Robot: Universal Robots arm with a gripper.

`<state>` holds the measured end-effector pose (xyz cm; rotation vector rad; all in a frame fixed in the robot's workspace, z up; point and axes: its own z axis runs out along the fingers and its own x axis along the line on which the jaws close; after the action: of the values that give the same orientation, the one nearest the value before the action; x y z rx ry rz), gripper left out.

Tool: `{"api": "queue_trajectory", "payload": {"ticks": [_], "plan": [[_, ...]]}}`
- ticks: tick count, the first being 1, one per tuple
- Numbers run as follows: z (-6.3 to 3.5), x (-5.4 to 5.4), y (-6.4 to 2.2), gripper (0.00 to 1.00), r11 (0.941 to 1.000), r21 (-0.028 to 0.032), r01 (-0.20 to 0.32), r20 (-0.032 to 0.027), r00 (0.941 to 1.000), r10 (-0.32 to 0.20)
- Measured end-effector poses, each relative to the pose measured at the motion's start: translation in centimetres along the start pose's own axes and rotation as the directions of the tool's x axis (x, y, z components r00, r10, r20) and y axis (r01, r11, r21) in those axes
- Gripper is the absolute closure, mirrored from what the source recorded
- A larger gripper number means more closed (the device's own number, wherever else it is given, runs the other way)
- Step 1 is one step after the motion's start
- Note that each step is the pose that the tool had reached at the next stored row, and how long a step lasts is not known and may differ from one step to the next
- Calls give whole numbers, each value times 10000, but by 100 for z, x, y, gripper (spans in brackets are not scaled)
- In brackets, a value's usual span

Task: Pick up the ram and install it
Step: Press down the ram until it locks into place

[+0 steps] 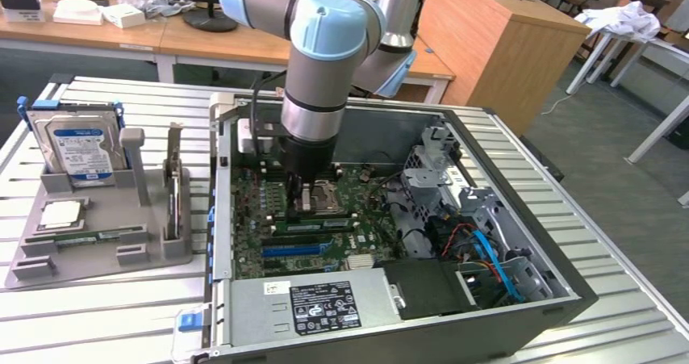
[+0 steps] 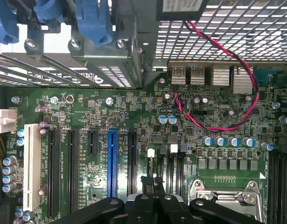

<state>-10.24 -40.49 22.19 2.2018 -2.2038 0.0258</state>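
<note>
One open PC case [image 1: 517,299] is seen on the slatted table [image 1: 97,315], motherboard [image 1: 269,219] exposed. The arm [image 1: 323,49] is posed near-vertical, wrist reaching straight down into the case, gripper [image 1: 305,188] low over the board beside the CPU socket [image 1: 323,201]. In the wrist view the fingers [image 2: 155,186] are pressed together, nothing visibly held between them, tips just above the board near the socket [image 2: 227,196]. The grey holder [image 1: 97,243] is set at the exterior view's left, outside the case; the hard drive [image 1: 81,150] is stood upright in it. One ram stick is in a slot on the board, right by the gripper; another is standing on edge in the holder.
</note>
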Motion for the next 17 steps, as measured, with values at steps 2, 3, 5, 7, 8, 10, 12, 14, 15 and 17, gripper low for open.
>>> {"api": "queue_trajectory", "payload": {"ticks": [2,3,5,7,8,10,12,14,15,17], "plan": [[2,-1,0,90,10000,5,0,1,10000,0],[3,-1,0,90,10000,8,-1,1,10000,1],[4,-1,0,90,10000,12,-1,3,10000,1],[-7,-2,-1,90,10000,25,-1,16,10000,1],[-23,-3,-2,90,10000,28,-1,21,10000,1],[-73,1,-1,90,10000,13,0,4,10000,-1],[-116,3,-7,90,10000,12,0,5,10000,0],[-150,4,-29,90,10000,8,-2,3,10000,2],[-162,4,-47,90,10000,5,-1,5,10000,1],[-185,5,-84,90,10000,2,-1,6,10000,1]]}}
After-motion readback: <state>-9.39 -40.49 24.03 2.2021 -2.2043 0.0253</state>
